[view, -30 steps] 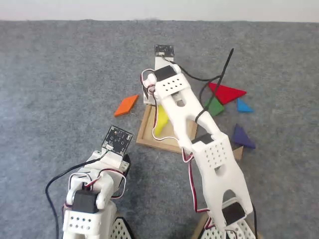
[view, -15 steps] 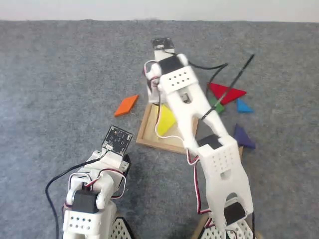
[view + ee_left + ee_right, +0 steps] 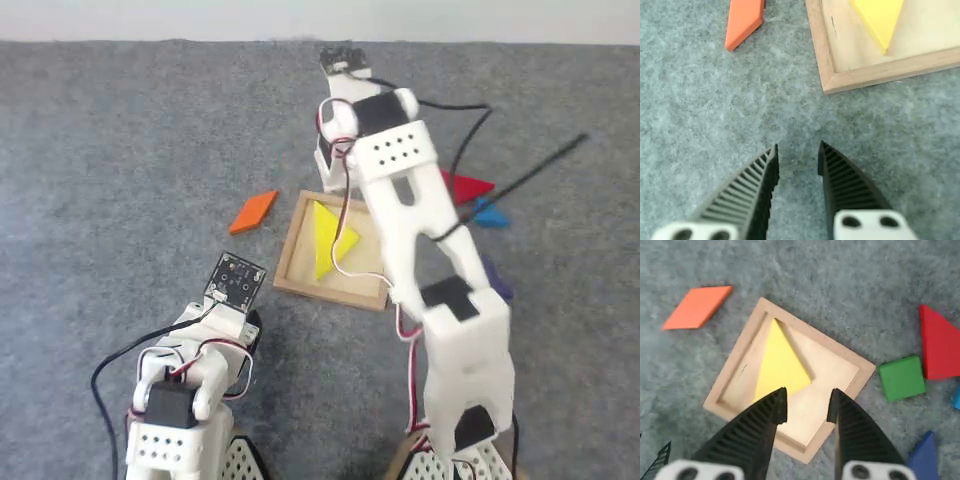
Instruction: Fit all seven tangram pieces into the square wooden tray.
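High view: square wooden tray (image 3: 325, 291) on grey carpet (image 3: 120, 150), 1 yellow wooden triangle (image 3: 328, 238) inside.
Left fingers (image 3: 798, 146): slightly parted, empty, near the tray's near-left corner.
Right fingers (image 3: 808, 390): slightly parted, empty, above tray.
Orange wooden parallelogram (image 3: 254, 211): left of tray.

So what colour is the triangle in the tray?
The triangle is yellow, clearest in right wrist view.

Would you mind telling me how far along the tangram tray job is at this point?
Done: one piece, the yellow triangle, lies inside the tray. In hand: nothing; the right claw and left claw are both open and empty. Left: the orange parallelogram, green square, red triangle, light blue piece and dark blue piece lie outside on the carpet.
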Controlling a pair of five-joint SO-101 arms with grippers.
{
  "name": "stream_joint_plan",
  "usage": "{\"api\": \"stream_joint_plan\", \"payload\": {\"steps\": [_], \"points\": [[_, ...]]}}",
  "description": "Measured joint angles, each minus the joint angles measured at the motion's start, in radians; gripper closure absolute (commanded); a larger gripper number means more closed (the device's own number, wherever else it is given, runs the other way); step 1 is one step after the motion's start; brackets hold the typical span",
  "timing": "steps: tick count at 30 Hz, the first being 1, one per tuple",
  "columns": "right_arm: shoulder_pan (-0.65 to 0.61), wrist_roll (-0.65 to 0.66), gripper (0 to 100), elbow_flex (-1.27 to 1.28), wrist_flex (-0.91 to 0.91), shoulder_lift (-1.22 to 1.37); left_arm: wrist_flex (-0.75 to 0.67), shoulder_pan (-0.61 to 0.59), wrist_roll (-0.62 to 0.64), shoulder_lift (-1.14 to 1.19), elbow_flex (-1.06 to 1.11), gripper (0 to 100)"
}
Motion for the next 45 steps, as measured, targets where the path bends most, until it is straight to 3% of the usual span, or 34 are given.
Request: {"api": "stream_joint_plan", "payload": {"steps": [4,7,15,17,34,45], "points": [[-0.015,0.020,85.1,0.130,-0.025,-0.155,0.000,0.000,0.000,0.000,0.000,88],[-0.012,0.021,85.1,0.339,-0.146,-0.290,0.000,0.000,0.000,0.000,0.000,88],[0.000,0.176,84.8,1.281,-0.899,-0.614,0.000,0.002,0.000,0.000,0.000,88],[-0.003,0.206,84.8,1.393,-0.996,-0.612,0.000,0.000,0.000,0.000,0.000,88],[0.041,0.203,85.0,1.114,-0.876,-0.255,0.000,0.002,0.000,0.000,0.000,88],[-0.146,0.203,85.0,1.105,-0.861,-0.253,0.000,0.000,0.000,0.000,0.000,88]]}}
